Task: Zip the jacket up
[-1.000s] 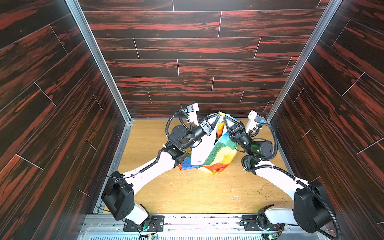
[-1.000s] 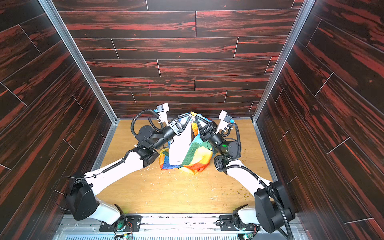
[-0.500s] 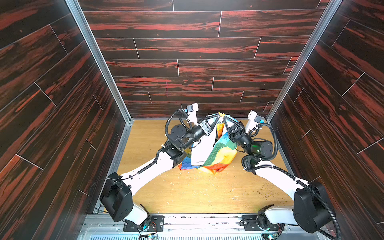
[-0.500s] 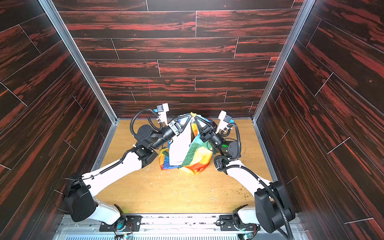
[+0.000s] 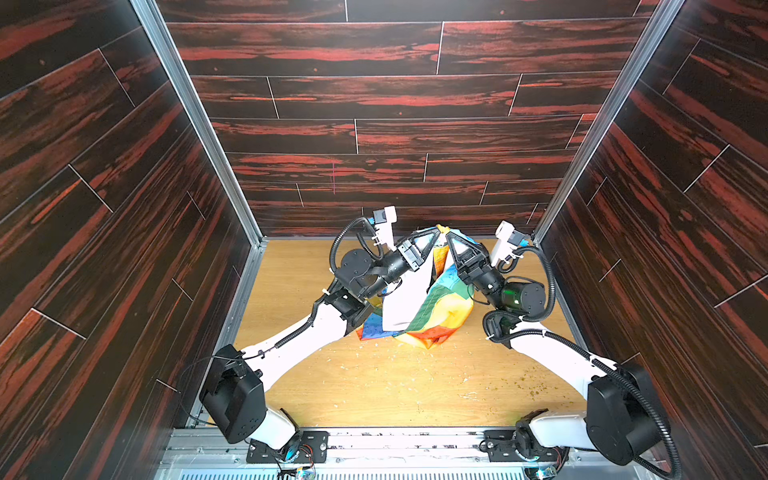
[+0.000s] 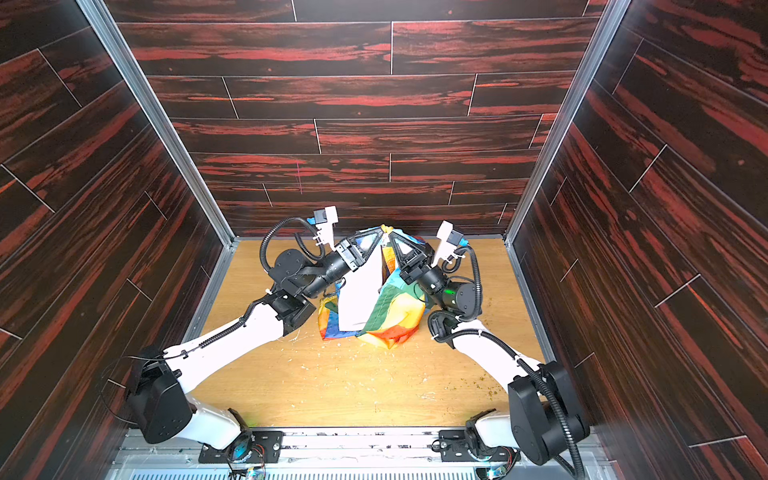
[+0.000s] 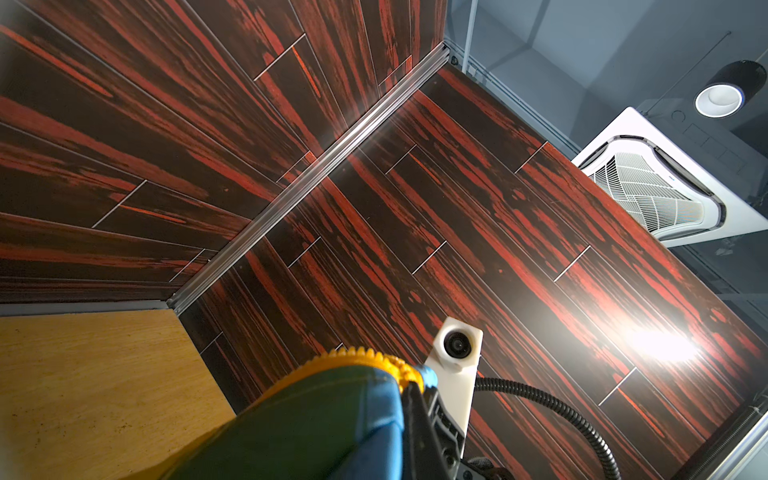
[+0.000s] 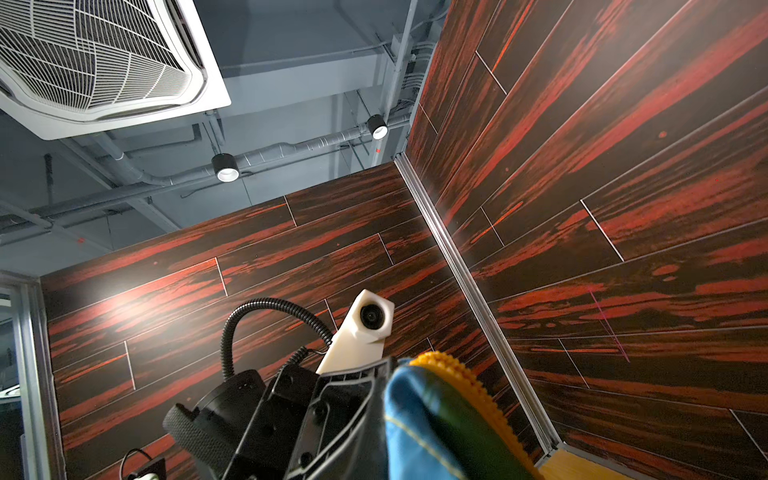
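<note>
The jacket (image 5: 432,307) (image 6: 390,307) hangs in colour blocks with its white lining showing. Its lower part hangs down over the middle of the table. In both top views my left gripper (image 5: 435,234) (image 6: 379,232) and right gripper (image 5: 449,235) (image 6: 391,235) meet tip to tip above the table, each shut on the jacket's top edge. The left wrist view shows green and blue jacket fabric (image 7: 324,424) with yellow zipper teeth (image 7: 361,357), which hides my own fingers. The right wrist view shows the same jacket fabric (image 8: 432,428) and zipper teeth (image 8: 465,374) beside the left gripper's black body (image 8: 332,415).
Dark red plank walls (image 5: 374,137) close in the wooden table (image 5: 374,386) at the back and on both sides. Crumbs (image 5: 536,388) lie on the front part. A metal rail (image 5: 395,440) runs along the front edge, where both arm bases stand.
</note>
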